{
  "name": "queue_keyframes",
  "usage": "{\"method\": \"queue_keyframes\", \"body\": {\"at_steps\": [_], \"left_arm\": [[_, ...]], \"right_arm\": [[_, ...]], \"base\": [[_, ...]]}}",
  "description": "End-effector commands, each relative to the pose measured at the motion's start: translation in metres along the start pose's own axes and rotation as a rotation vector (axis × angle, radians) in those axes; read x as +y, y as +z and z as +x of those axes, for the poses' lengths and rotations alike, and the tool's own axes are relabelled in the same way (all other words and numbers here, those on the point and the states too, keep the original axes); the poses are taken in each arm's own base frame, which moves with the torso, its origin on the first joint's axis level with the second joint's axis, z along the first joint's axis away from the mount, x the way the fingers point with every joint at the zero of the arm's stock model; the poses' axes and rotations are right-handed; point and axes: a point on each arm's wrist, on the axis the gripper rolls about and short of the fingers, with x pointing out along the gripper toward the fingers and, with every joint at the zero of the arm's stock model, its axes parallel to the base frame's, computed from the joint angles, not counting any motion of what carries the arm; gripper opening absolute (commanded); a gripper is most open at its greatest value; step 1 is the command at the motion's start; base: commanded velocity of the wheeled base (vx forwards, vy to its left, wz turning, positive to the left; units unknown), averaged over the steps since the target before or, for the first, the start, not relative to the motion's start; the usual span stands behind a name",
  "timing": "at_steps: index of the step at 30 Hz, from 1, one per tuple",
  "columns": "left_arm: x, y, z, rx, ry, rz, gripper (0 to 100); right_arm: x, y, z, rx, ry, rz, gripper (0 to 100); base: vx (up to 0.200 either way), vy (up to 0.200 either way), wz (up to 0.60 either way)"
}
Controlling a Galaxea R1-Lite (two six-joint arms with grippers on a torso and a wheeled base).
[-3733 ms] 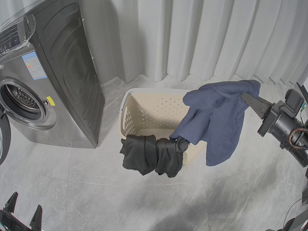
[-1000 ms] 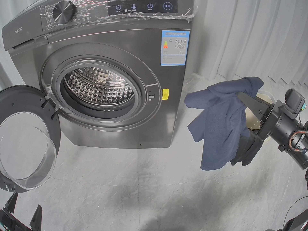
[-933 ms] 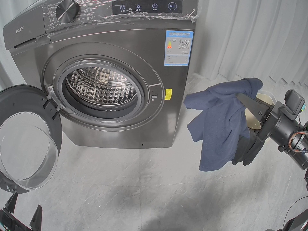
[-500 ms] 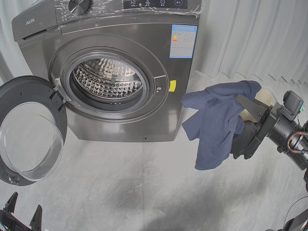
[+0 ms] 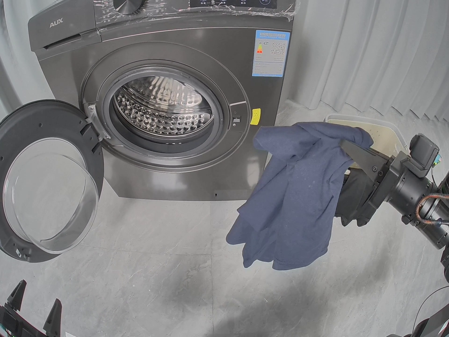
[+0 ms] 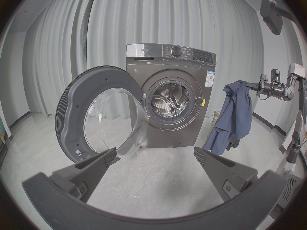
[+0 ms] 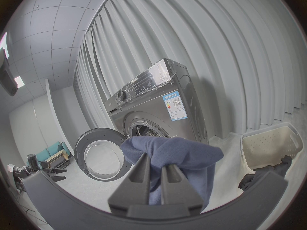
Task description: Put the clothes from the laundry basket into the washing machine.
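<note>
Beside the washing machine (image 5: pixel 154 47), navy garment (image 5: pixel 294 197) pinched in and draped beneath right end effector (image 7: pixel 157 165).

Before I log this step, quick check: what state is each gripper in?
Left gripper: open, empty.
Right gripper: shut on the blue shirt.

The washing machine (image 5: pixel 187 38) is dark metallic grey, its drum (image 5: pixel 163 104) silvery and dimpled, with a blue label (image 5: pixel 270 52) and yellow sticker (image 5: pixel 255 116). The navy garment (image 5: pixel 294 197) and black garment (image 5: pixel 351 197) are plain. The laundry basket (image 7: pixel 268 144) is cream, star-perforated; the floor (image 5: pixel 140 277), marbled grey.
</note>
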Motion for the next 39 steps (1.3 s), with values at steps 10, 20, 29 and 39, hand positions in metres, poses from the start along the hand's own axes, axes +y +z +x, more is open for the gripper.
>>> {"method": "queue_keyframes", "body": {"at_steps": [10,20,29,39], "left_arm": [[0.0001,-0.0048,0.0,0.001,0.0,0.001,100],[0.0001,-0.0048,0.0,0.001,0.001,-0.001,100],[0.0001,-0.0048,0.0,0.001,0.0,0.001,100],[0.0001,-0.0048,0.0,0.001,0.001,0.001,100]], "right_arm": [[-0.0006,-0.0039,0.0007,0.016,-0.002,0.002,0],[-0.0006,-0.0062,-0.0005,0.025,-0.001,0.003,0],[-0.0009,-0.0081,-0.0014,0.036,-0.003,0.005,0],[-0.0015,-0.0116,-0.0012,0.049,-0.005,0.006,0]], "base": [[0.0,0.12,0.0],[0.0,0.0,0.0],[0.067,0.0,0.0],[0.0,0.12,0.0]]}}
